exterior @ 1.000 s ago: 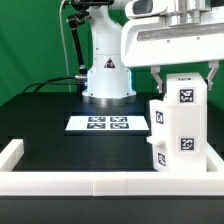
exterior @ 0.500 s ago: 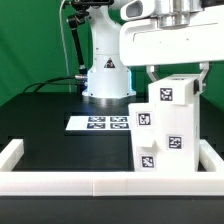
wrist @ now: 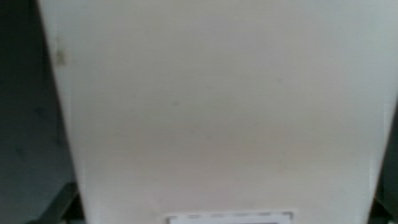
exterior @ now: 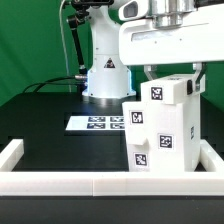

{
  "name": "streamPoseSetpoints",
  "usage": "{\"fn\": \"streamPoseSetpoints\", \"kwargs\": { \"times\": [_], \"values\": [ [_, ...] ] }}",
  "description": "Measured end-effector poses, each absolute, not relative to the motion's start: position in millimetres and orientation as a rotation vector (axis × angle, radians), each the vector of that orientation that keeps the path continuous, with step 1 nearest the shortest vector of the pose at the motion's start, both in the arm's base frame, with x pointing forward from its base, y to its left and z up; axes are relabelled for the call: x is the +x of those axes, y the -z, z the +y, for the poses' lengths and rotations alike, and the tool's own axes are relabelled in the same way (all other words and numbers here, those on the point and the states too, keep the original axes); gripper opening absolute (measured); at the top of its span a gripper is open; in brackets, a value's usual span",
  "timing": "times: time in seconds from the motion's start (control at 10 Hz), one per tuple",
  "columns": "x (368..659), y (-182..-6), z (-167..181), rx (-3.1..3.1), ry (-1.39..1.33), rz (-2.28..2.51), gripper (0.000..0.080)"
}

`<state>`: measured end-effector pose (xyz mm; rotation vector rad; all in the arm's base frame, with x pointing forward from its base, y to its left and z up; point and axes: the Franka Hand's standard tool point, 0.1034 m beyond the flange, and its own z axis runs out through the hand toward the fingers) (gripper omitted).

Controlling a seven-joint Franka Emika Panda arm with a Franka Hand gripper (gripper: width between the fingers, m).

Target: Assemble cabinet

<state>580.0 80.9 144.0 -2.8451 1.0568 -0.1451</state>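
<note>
On the exterior view's left, bare black table point(exterior: 45, 125), fenced at the near edge by a plain white border rail point(exterior: 60, 182) with a short flat side piece running back from the corner. Farther in, toward the middle, the marker board point(exterior: 98, 123) lying flat, just in front of the arm's white base point(exterior: 105, 80). At the exterior view's right, the cabinet point(exterior: 165, 130): a tall white box standing on end at a slight tilt, tagged faces turned toward the camera, its foot down near the border rail. Directly above it the pincer point(exterior: 172, 72), fingers spread wide and straddling the cabinet's top, one on either side. Looks like a grasp on the box, judging by how closely the fingers flank it, though actual contact cannot be told for sure at this size. Presumably held upright like this to turn or reposition the body so that later panels can go on; the rail nearby likely serves as a stop to push against.

In the wrist view, almost nothing but a broad plain white face of the cabinet, filling the frame: proof of closeness, just the edge of a tag at the bottom, no table layout. Only the exterior view gives the tilt, the whole tags and the surroundings.
</note>
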Motion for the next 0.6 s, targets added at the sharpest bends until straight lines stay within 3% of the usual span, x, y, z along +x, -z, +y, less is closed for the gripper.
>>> {"fn": "streamPoseSetpoints", "kwargs": {
  "times": [0.1, 0.2, 0.3, 0.4, 0.6],
  "values": [
    [580.1, -144.0, 80.9, -2.849, 0.145, 1.048, 0.0548],
    [580.2, -143.8, 81.2, -2.848, 0.146, 1.047, 0.0630],
    [580.0, -143.2, 81.4, -2.849, 0.145, 1.046, 0.0630],
    [579.9, -142.8, 81.6, -2.850, 0.144, 1.045, 0.0744],
    [579.8, -142.3, 81.7, -2.850, 0.143, 1.045, 0.0788]
  ]
}}
